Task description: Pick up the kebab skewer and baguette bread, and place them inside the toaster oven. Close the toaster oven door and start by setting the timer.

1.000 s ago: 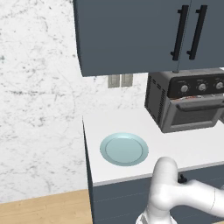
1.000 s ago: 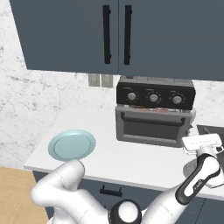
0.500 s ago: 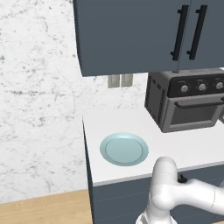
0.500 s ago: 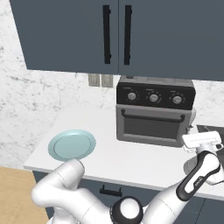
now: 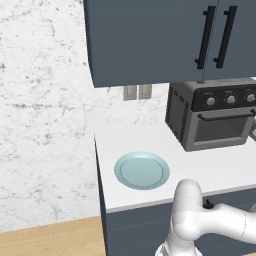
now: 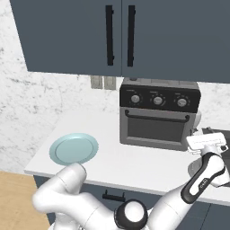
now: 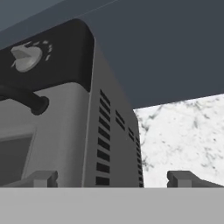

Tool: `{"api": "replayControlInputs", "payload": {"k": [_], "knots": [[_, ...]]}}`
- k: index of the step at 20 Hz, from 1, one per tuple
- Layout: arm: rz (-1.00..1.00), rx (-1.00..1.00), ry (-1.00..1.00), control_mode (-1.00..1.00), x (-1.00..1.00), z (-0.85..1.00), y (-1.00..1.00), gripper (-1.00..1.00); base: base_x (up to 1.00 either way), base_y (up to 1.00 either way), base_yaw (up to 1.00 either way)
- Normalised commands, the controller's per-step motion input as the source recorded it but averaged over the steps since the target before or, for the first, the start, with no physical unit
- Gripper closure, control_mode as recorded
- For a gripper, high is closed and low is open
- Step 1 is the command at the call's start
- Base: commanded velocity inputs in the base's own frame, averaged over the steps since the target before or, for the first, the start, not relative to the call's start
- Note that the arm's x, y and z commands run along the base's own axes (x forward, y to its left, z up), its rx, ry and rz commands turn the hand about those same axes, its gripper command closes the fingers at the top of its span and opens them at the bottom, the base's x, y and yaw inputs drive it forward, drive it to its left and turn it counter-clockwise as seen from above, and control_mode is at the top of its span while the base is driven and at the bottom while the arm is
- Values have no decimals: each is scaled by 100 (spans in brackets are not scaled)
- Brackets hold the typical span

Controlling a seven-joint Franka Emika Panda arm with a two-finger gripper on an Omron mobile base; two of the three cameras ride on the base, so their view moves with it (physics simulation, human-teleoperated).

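The boxy dark grey and silver toaster oven point(image 6: 158, 116) stands at the back of the white desk point(image 6: 134, 158), under the dark blue wall cabinets point(image 6: 121, 36), and its drop-down glass-fronted door point(image 6: 155, 128) with the black bar handle point(image 6: 156, 117) sits upright and closed against the oven front. The pincer point(image 6: 205, 143) hangs just off the oven's right front corner, near the desk's right end, level with the lower part of the door. From the hand view the oven lies to the pincer's left and slightly ahead: the vented side wall point(image 7: 111, 144) runs away from the camera, the black knob panel with one silver knob point(image 7: 26, 57) is up at the left, and the end of the bar handle point(image 7: 37, 105) juts out just below it. The two finger tips point(image 7: 41, 178) rise well apart, with only the oven's vented side wall and the marbled back wall showing beyond the gap between them, so the pincer is spread and holds nothing and touches nothing. As I judge it, the door being shut leaves the timer knobs as the likely target, and those lie up and to the left of the pincer across the oven front. A round pale blue plate point(image 6: 73, 148) lies bare on the desk well to the left of the oven. The kebab skewer and the baguette bread I cannot make out; through the door glass nothing can be told.
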Motion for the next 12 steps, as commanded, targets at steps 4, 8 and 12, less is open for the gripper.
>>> {"api": "replayControlInputs", "payload": {"k": [4,8,12], "knots": [[0,0,0,-100,8,0,11,-100,0,0,0],[0,0,0,-100,10,3,10,-100,0,0,0],[-4,0,1,-100,-36,31,-6,-100,0,0,0]]}}
